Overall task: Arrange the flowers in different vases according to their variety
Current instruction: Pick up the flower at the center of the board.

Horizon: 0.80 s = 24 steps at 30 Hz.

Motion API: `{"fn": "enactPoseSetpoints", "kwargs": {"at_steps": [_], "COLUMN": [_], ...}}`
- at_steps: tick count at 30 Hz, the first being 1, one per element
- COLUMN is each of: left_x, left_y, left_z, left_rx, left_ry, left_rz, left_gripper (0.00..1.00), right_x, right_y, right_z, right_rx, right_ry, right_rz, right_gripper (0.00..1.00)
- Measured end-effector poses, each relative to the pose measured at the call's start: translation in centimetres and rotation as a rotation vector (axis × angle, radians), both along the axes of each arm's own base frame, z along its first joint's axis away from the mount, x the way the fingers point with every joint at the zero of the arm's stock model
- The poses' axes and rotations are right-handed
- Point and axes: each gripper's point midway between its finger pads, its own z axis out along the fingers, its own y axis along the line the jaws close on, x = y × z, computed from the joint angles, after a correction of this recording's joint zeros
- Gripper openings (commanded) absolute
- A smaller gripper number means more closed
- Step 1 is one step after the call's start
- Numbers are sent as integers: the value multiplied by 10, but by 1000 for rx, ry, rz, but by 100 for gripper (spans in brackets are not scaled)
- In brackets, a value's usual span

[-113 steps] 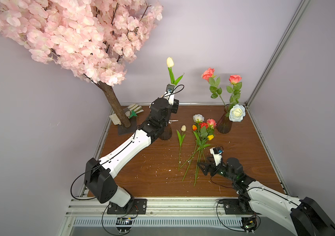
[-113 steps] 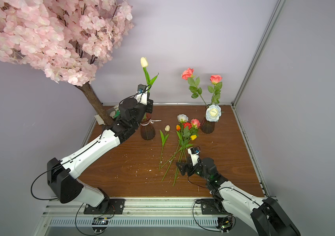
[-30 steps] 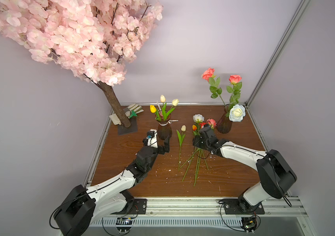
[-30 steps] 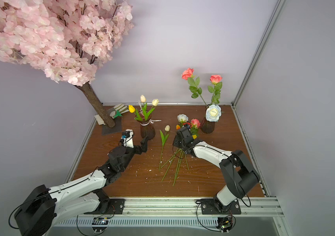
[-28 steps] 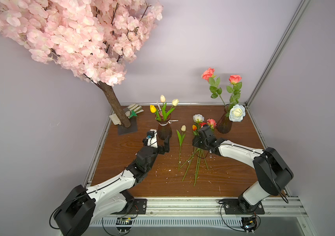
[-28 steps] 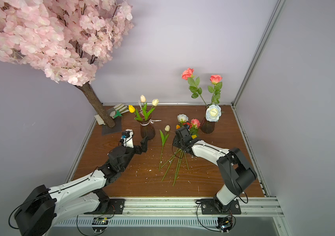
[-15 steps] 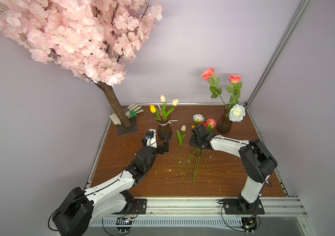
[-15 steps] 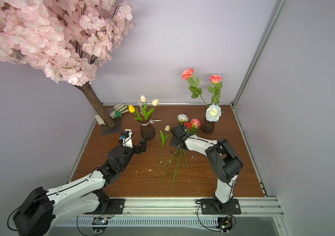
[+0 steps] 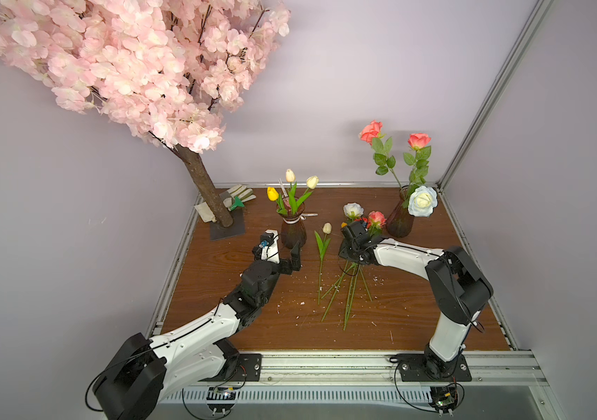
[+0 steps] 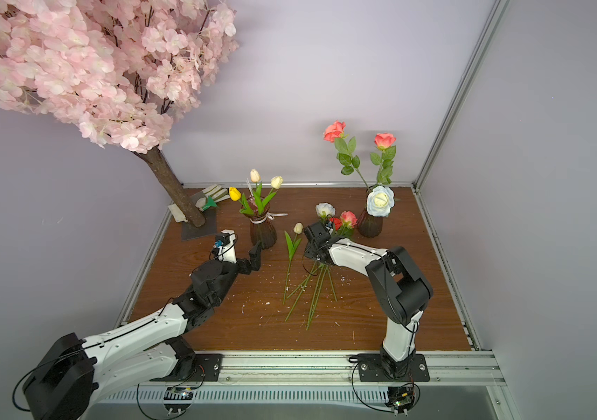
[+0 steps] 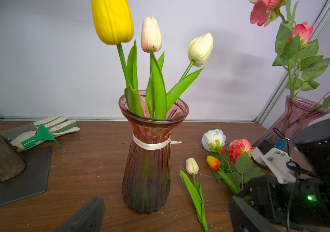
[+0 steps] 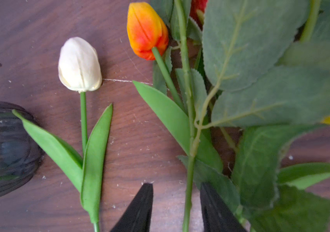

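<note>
The ribbon-necked vase (image 9: 292, 232) (image 11: 147, 172) holds a yellow tulip (image 9: 272, 193) and two cream ones. The other vase (image 9: 398, 218) holds two coral roses and a white rose (image 9: 422, 201). Loose flowers lie between them: a cream tulip (image 9: 326, 228) (image 12: 79, 64), an orange tulip (image 12: 147, 30), a white rose (image 9: 353, 210) and a pink rose (image 9: 376, 218). My left gripper (image 11: 166, 221) (image 9: 289, 260) stands open and empty just in front of the ribbon vase. My right gripper (image 12: 177, 192) (image 9: 349, 251) is low over the pile, open, its jaws straddling a rose stem (image 12: 188, 180) without touching it.
The pink blossom tree's trunk (image 9: 204, 189) stands on a dark plate (image 9: 227, 229) at the back left, with gloves (image 9: 238, 194) behind it. Grey walls close three sides. Loose stems (image 9: 347, 291) fan toward the front. White crumbs dot the wooden table (image 9: 417, 316).
The right gripper has slid over the loose pile toward the flower heads, its elbow swinging in. Earlier the left arm held a cream tulip high; that tulip now stands in the ribbon vase.
</note>
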Motion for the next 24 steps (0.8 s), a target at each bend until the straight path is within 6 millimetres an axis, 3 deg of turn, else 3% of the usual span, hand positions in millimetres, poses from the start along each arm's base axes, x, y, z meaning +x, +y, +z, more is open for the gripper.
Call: {"fn": "enactPoseSetpoints", "kwargs": {"at_steps": [9,16,18,24], "left_x": [0,0,0,0], "left_y": [0,0,0,0], "left_z": [0,0,0,0], "left_rx": [0,1,0,1], "left_ry": [0,0,0,0], "left_rz": [0,0,0,0], "left_gripper": [99,99,99,99], "right_x": [9,13,14,18], "right_y": [-3,-4,-3,1], "right_z": [-17,-16,-13,18], "right_rx": [-11,6,11,52], "right_ry": [28,26,19,-54], "right_rz": [-21,-24,-23,5], "right_gripper": [31,7,0,0]}}
